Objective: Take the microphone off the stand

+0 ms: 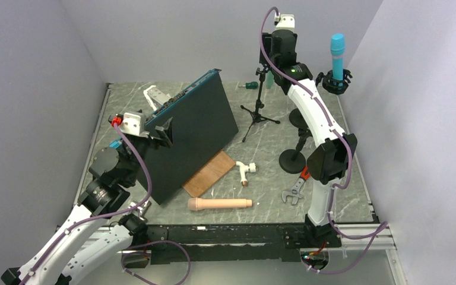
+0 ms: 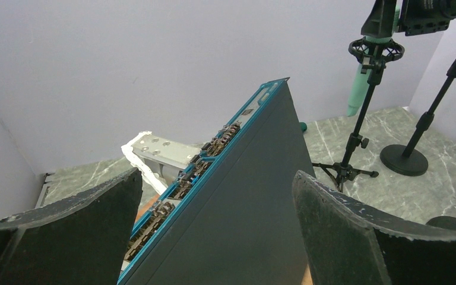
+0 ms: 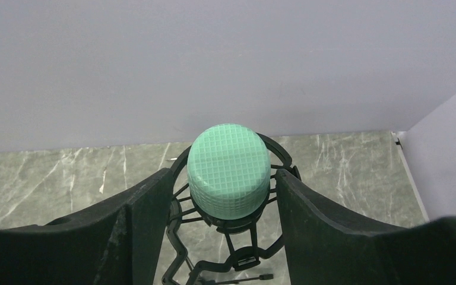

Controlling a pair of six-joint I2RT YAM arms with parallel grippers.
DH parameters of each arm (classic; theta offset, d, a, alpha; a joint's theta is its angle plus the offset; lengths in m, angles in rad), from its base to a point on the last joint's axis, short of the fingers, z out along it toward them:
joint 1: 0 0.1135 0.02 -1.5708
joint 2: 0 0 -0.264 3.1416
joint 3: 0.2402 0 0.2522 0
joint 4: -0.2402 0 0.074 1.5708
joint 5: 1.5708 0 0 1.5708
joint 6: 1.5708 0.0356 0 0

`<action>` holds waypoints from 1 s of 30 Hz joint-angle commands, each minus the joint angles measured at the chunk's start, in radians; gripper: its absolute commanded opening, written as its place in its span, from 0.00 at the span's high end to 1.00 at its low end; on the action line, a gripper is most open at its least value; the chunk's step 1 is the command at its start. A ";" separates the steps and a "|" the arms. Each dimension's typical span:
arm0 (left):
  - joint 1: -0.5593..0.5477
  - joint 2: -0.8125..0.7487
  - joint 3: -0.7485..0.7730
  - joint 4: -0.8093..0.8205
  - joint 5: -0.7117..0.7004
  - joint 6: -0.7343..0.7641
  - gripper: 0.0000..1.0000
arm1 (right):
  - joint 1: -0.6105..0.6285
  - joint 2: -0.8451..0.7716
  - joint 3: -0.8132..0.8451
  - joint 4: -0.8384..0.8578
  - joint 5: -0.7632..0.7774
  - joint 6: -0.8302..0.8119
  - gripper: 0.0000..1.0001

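Observation:
A mint-green microphone (image 3: 228,169) stands head-up in a black shock mount (image 3: 181,249) on a black tripod stand (image 1: 257,114) at the back of the table. My right gripper (image 3: 222,178) is open above it, with a finger (image 3: 148,219) on each side of the head; the right finger is very close, the left shows a small gap. In the top view the right gripper (image 1: 279,43) hides most of the microphone (image 1: 268,79). The left wrist view shows the microphone body (image 2: 361,89) hanging through the mount. My left gripper (image 2: 217,178) is open, near the top edge of a black panel (image 2: 243,214).
The blue-edged black panel (image 1: 193,133) leans up at mid-left. A blue microphone (image 1: 337,52) sits in a second mount at back right. Round stand bases (image 1: 293,160), a wooden board (image 1: 209,173), a beige handle (image 1: 219,203), a white fitting (image 1: 246,172), a wrench (image 1: 294,191) and a screwdriver (image 1: 249,85) lie about.

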 commanded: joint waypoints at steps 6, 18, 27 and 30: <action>-0.002 -0.011 0.022 0.019 -0.002 -0.009 0.01 | 0.000 0.015 0.103 0.046 0.001 -0.067 0.54; -0.001 0.010 0.022 0.016 0.006 -0.015 0.01 | 0.009 -0.066 0.182 0.086 0.005 -0.153 0.78; -0.002 0.027 0.019 0.018 -0.007 -0.014 0.01 | 0.016 -0.201 0.123 0.197 -0.034 -0.177 0.97; -0.001 0.030 0.017 0.018 -0.009 -0.018 0.01 | 0.016 -0.272 0.061 0.252 -0.056 -0.172 1.00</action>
